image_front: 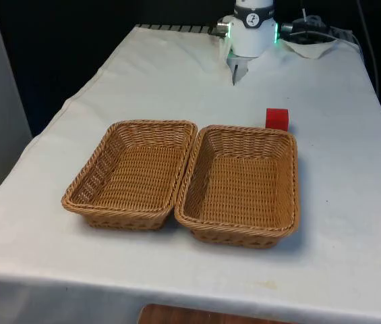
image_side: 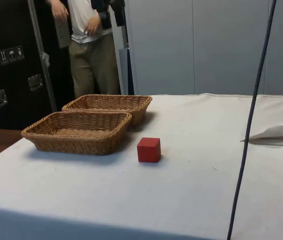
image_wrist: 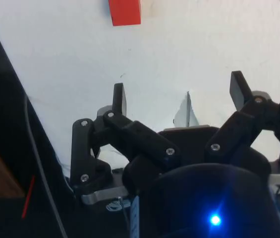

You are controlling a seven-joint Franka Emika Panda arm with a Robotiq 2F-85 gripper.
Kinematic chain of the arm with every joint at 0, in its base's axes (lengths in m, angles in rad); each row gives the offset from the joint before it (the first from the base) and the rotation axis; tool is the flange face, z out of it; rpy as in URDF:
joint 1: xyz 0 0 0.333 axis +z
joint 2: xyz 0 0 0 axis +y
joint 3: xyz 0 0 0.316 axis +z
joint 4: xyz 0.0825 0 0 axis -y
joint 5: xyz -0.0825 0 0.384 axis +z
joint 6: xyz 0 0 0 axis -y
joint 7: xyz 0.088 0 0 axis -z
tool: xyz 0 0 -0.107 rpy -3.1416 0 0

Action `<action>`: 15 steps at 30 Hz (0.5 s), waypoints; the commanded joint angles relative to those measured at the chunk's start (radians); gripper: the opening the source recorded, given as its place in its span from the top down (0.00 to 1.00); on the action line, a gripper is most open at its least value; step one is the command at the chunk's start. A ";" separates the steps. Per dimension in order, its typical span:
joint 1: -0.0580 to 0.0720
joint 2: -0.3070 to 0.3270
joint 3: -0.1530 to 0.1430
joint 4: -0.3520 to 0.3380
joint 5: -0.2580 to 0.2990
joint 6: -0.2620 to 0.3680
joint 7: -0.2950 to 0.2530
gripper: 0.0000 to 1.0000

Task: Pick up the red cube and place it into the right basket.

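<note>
One cube (image_front: 277,119) sits on the worktop (image_front: 163,88) just behind the right basket (image_front: 243,185). Our hand (image_wrist: 178,96) hovers well away, fingers spread and empty. We should descend squarely over the cube, clear of the rim.

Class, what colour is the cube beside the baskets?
Red cube, clearest in the side view.

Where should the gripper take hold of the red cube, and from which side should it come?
Probably from above, closing the open gripper on two opposite upright faces of the red cube. It sits flat on the cloth with its top free; the right basket stands close beside it, crowding a sideways approach there.
</note>
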 commanded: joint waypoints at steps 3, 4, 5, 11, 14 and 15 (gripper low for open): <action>0.005 -0.032 0.016 -0.036 -0.030 0.022 0.030 0.00; 0.005 -0.037 0.020 -0.044 -0.035 0.026 0.035 0.00; 0.005 -0.042 0.025 -0.052 -0.039 0.030 0.041 0.00; 0.004 -0.066 0.047 -0.096 -0.061 0.064 0.070 0.00; 0.003 -0.077 0.062 -0.133 -0.070 0.097 0.093 0.00; 0.003 -0.080 0.065 -0.142 -0.071 0.106 0.098 0.00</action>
